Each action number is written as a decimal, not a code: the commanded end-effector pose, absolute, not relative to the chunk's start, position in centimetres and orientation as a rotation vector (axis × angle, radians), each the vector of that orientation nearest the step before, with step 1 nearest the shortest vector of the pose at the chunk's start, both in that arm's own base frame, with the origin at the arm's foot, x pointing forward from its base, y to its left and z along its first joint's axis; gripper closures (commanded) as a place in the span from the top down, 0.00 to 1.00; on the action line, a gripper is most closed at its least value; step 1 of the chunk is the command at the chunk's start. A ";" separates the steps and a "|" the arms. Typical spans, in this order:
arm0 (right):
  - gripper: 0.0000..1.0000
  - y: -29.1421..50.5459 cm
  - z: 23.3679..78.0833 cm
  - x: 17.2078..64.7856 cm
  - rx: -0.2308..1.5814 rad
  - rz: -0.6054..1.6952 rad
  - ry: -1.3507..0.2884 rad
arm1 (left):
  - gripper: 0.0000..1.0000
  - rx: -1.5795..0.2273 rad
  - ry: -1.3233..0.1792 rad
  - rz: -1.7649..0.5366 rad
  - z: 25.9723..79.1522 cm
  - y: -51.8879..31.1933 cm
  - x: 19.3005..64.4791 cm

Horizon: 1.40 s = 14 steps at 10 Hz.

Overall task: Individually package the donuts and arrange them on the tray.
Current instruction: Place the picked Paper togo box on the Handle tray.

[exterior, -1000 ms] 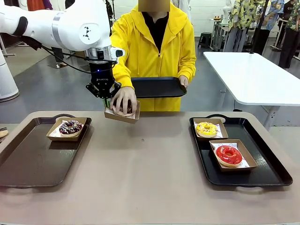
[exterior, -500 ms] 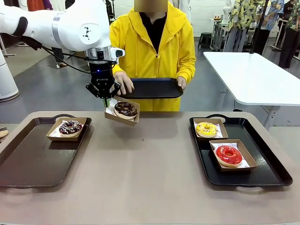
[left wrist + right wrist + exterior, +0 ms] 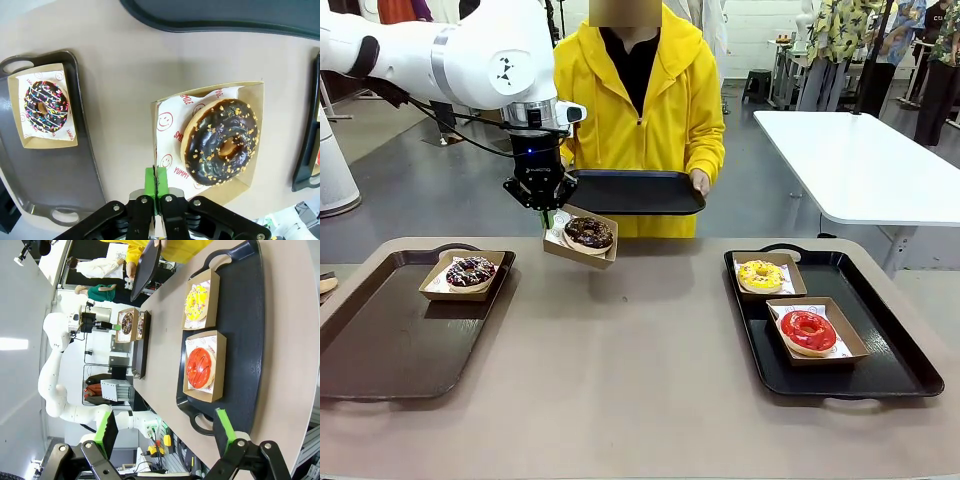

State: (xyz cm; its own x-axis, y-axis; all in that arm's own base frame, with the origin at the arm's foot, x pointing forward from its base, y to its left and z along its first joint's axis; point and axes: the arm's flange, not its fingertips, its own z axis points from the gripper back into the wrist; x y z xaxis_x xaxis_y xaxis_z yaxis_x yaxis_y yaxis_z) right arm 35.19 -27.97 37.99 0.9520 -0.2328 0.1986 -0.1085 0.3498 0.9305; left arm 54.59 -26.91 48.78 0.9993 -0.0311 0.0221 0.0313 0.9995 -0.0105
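Observation:
My left gripper (image 3: 548, 212) is shut on the edge of a cardboard box (image 3: 245, 182), holding it tilted above the table's far side. In that box lies the chocolate donut with brown crumbs (image 3: 587, 233) (image 3: 222, 142). The chocolate donut with pale sprinkles (image 3: 470, 271) (image 3: 45, 105) sits boxed on the brown left tray (image 3: 390, 340). On the black right tray (image 3: 880, 370), the yellow-frosted donut (image 3: 760, 273) (image 3: 196, 301) and the red-glazed donut (image 3: 808, 329) (image 3: 200, 367) rest in their own boxes. My right gripper (image 3: 165, 432) stands open, off that tray's end.
A person in a yellow hoodie stands at the far side, holding a third, black tray (image 3: 635, 190) level in both hands just behind the raised box. A white table (image 3: 860, 160) stands at the back right.
The person's hand has lifted off the crumb donut in the held box and gone back to the black tray. My left gripper has stayed put with the box.

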 end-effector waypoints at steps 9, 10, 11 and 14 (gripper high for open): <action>1.00 -28.0 38.0 35.1 1.220 -0.084 -0.323 | 0.01 0.023 -0.006 -0.082 49.3 -3.0 39.6; 1.00 -28.0 38.0 35.1 1.220 -0.084 -0.323 | 0.01 0.025 -0.007 -0.063 48.1 -1.4 38.9; 1.00 -28.0 38.0 35.1 1.220 -0.084 -0.323 | 0.01 0.036 -0.002 -0.050 47.5 -0.5 38.7; 1.00 -28.0 38.0 35.1 1.220 -0.084 -0.323 | 0.01 0.028 0.021 -0.031 47.3 -0.1 38.7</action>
